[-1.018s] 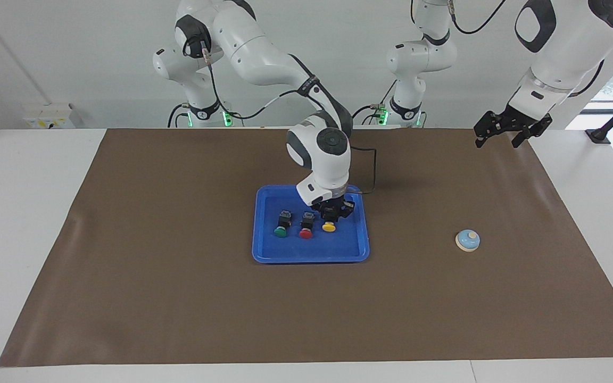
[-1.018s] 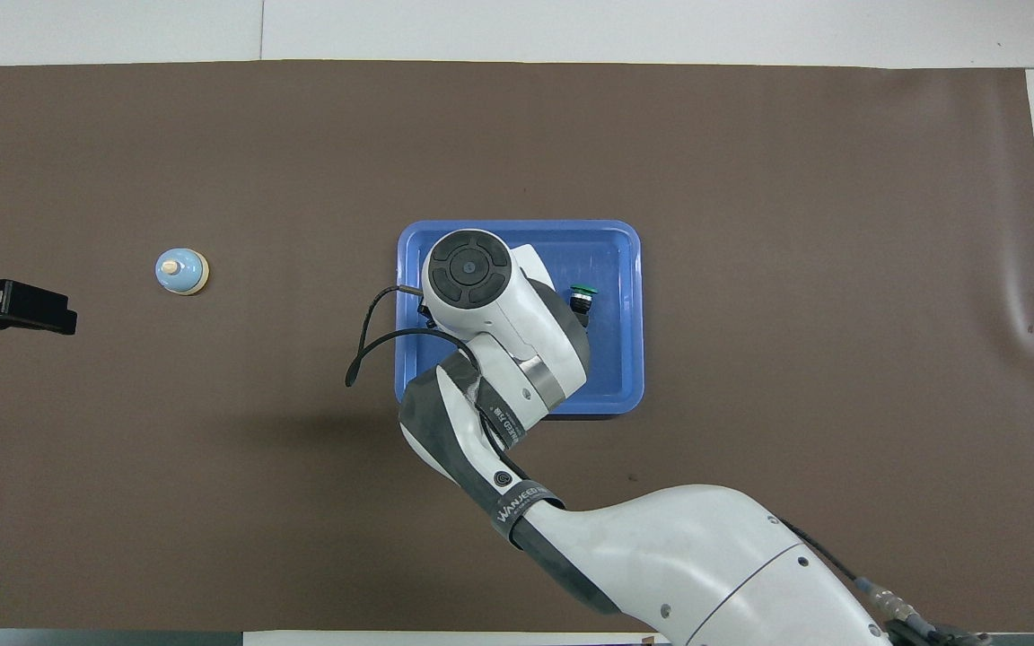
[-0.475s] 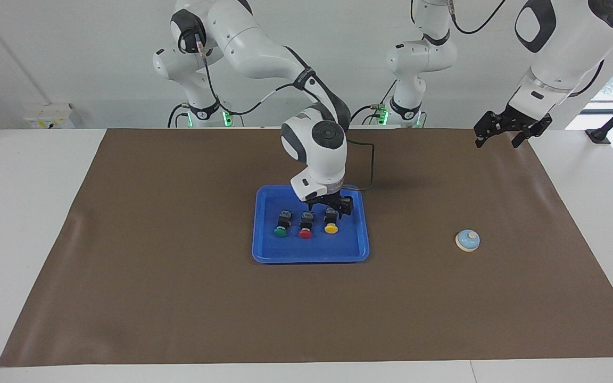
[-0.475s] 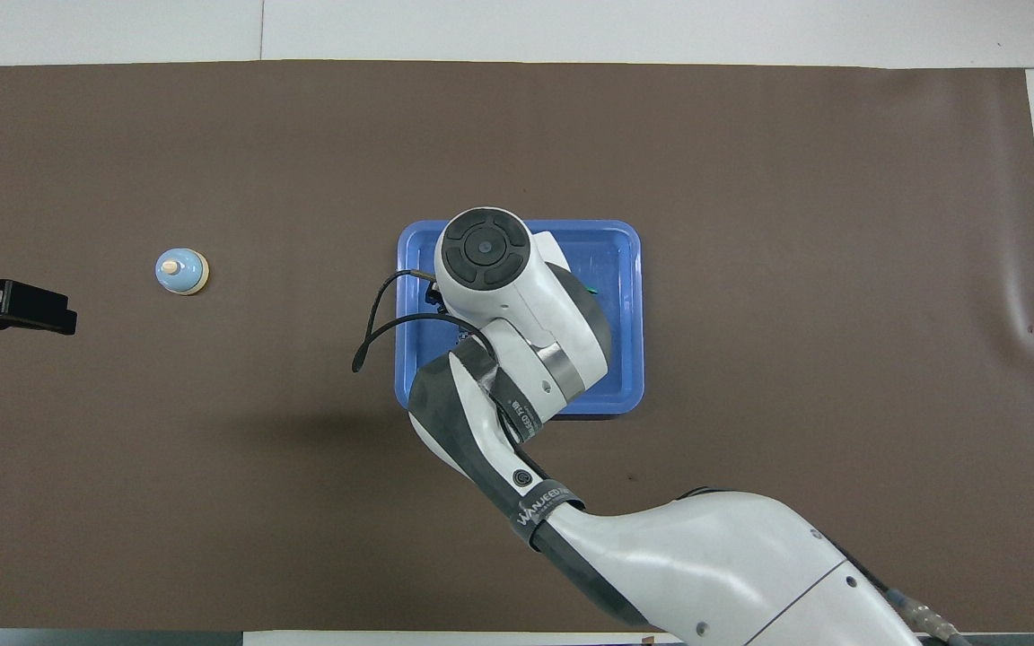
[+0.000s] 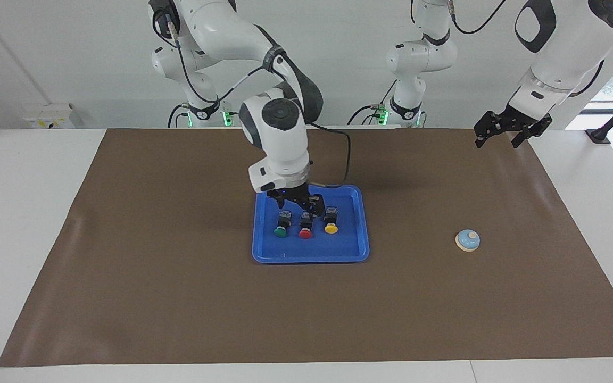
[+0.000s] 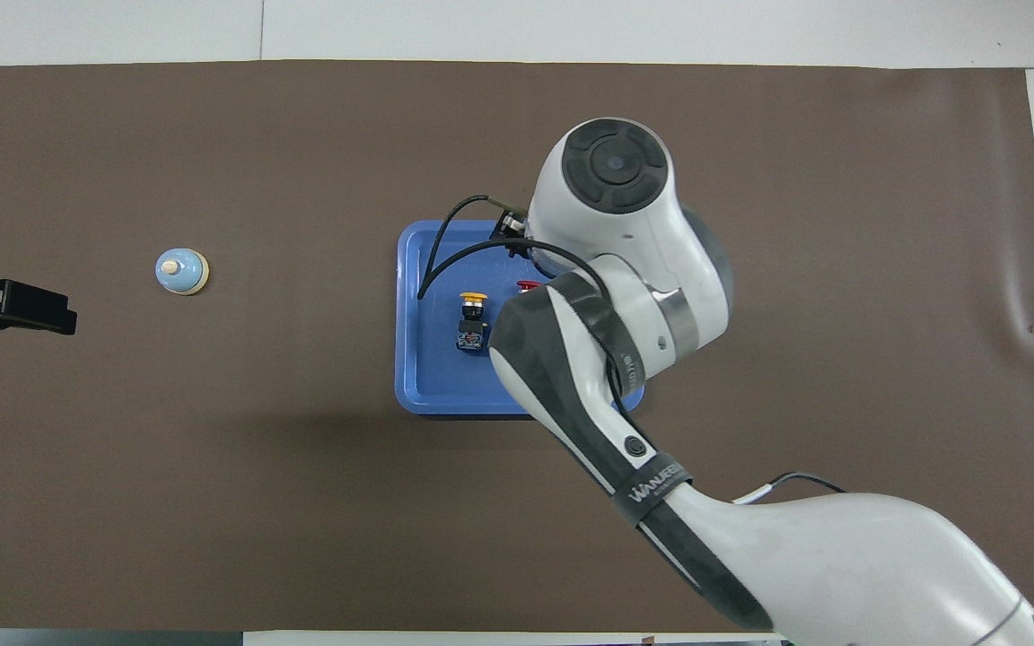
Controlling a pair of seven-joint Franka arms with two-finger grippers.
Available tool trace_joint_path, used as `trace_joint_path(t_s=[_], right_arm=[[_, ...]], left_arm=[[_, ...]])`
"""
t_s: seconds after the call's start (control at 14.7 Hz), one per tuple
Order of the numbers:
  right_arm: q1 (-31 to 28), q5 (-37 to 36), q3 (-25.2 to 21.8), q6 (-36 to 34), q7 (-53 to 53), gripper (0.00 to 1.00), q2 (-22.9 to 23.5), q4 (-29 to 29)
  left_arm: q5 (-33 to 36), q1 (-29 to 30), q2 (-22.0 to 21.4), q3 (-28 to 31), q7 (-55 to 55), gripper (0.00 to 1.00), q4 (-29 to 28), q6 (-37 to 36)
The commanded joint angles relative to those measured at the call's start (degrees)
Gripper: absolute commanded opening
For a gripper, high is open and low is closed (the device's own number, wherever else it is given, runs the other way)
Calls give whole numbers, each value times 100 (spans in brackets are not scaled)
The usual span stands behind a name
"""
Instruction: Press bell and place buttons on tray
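Observation:
The blue tray (image 5: 312, 251) (image 6: 418, 395) lies mid-table. Three buttons stand in it in a row: green (image 5: 280, 231), red (image 5: 305, 232) and yellow (image 5: 330, 227). In the overhead view the yellow button (image 6: 472, 309) shows whole, only the red button's (image 6: 528, 286) cap shows, and the green one is hidden under the arm. My right gripper (image 5: 297, 204) hangs open and empty well above the tray, over the facing camera's side of the green and red buttons. The bell (image 5: 467, 240) (image 6: 181, 270) sits toward the left arm's end. My left gripper (image 5: 498, 139) (image 6: 14, 307) waits open, raised over the mat's edge.
A brown mat (image 5: 179, 298) covers most of the table. The right arm's wrist (image 6: 625, 224) and forearm cover part of the tray from above. A black cable (image 5: 346, 159) loops from the right wrist.
My right gripper has opened and let go of the yellow button, risen, and swung toward the right arm's end of the tray. The left arm has stayed still.

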Motion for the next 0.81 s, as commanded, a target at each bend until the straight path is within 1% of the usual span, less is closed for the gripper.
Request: trace_joint_path(t_s=[0.0,0.34,0.75], right_arm=[[-448,98,70,-328,-726,100,-323,-125],[-1205,80,61,-1110,-2492,100,-701,-108],[-2171,-8,43,-1849,-4672,100,-1298,-134]], left_arm=[[-46,21,-148,17,81,100,-144,16],[-46,21,-148,17,81,100,-144,16],[-46,21,-148,17,81,100,-144,16]])
